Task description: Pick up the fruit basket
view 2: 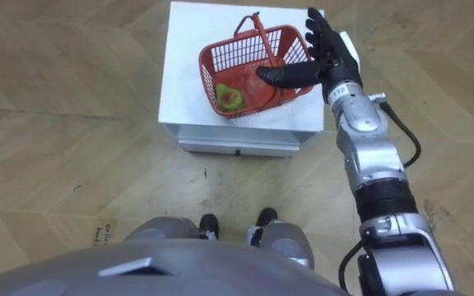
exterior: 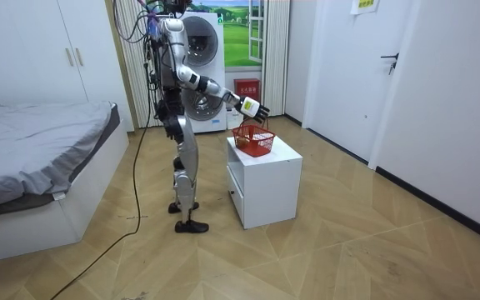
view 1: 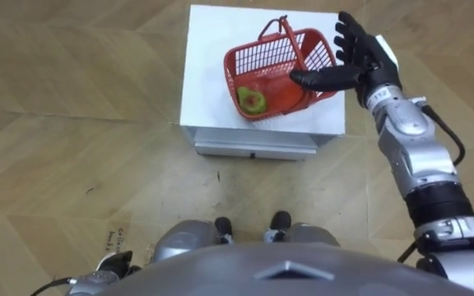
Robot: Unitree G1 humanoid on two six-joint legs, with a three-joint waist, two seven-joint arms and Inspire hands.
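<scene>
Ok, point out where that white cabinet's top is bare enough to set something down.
The widest bare patch on the cabinet top is the strip between the red basket and its left edge. A narrower strip runs along the near edge, before the basket. The right side is crowded: the basket nears that edge and the open right hand reaches over it.

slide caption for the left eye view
Open right robot hand at the red fruit basket on a white cabinet
</scene>
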